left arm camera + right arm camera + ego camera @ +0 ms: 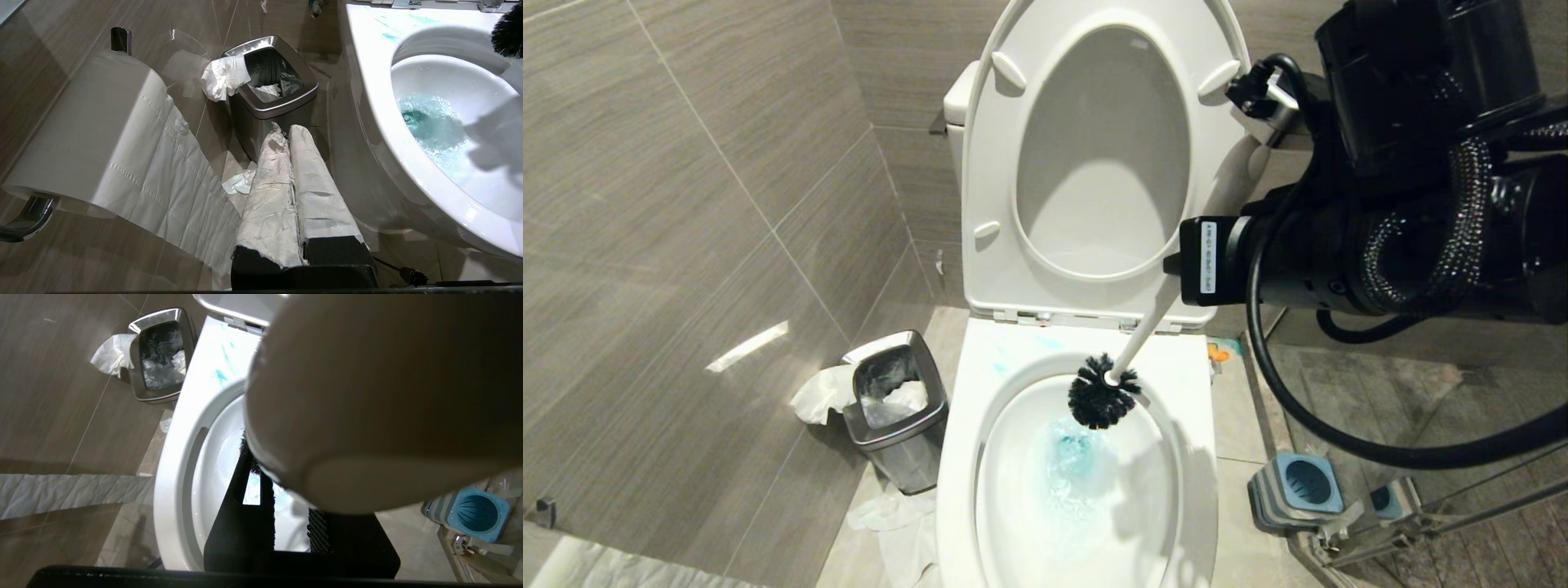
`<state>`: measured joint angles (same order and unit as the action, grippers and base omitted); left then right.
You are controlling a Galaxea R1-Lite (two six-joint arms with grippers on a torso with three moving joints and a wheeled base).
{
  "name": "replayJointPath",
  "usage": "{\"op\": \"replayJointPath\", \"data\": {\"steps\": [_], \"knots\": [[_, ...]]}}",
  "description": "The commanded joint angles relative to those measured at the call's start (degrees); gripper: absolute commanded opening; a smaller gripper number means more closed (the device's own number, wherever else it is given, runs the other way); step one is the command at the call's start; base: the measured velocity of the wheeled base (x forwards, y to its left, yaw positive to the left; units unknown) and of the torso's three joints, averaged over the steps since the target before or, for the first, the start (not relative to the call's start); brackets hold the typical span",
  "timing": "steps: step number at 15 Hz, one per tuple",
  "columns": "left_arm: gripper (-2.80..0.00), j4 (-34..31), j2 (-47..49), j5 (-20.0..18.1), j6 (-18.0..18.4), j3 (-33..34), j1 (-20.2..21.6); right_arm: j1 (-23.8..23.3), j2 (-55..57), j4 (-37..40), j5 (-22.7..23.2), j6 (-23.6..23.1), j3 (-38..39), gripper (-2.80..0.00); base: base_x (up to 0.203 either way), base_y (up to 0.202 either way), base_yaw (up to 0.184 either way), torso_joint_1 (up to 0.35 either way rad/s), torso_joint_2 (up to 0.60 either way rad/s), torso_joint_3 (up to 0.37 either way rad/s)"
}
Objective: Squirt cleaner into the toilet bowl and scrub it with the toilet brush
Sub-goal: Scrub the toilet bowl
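Observation:
The toilet bowl [1005, 498] stands open, with blue foamy cleaner in its water [1074, 457]. The toilet brush has its black bristle head [1103, 392] at the back of the bowl, just above the blue water. Its white handle [1143, 327] slants up to my right arm [1339, 253]. In the right wrist view my right gripper [282, 490] is shut on the handle, whose rounded end [388, 396] hides the fingertips. My left gripper [288, 128] is shut and empty, parked low beside the bowl [380, 122] and pointing at the bin. The cleaner is out of view.
A steel waste bin [894, 408] with tissue stands left of the toilet, and paper lies on the floor [890, 514]. The blue-and-grey brush holder [1298, 490] sits on the right by a glass partition. A paper roll [81, 134] hangs nearby. Seat and lid [1094, 163] are raised. Blue smears mark the rim [1005, 359].

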<state>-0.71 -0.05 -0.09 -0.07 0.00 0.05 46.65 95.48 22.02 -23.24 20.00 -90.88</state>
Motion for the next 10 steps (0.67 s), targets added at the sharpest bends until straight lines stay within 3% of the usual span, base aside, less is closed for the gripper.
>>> {"op": "replayJointPath", "data": {"steps": [1,6,10], "knots": [[-2.8,0.0,0.05,0.0,-0.01,0.0,0.04,0.27,0.76,0.04,0.3,0.38,-0.17,-2.8,0.0,0.0,0.0,0.0,0.0,0.0],[-2.8,0.0,0.05,0.0,-0.01,0.0,0.03,1.91,0.5,0.04,-0.25,0.74,2.9,-2.8,0.0,0.0,0.0,0.0,0.0,0.0],[-2.8,0.0,0.05,0.0,-0.01,0.0,0.04,4.78,2.53,0.13,-4.22,0.65,2.7,-2.8,0.0,0.0,0.0,0.0,0.0,0.0]]}}
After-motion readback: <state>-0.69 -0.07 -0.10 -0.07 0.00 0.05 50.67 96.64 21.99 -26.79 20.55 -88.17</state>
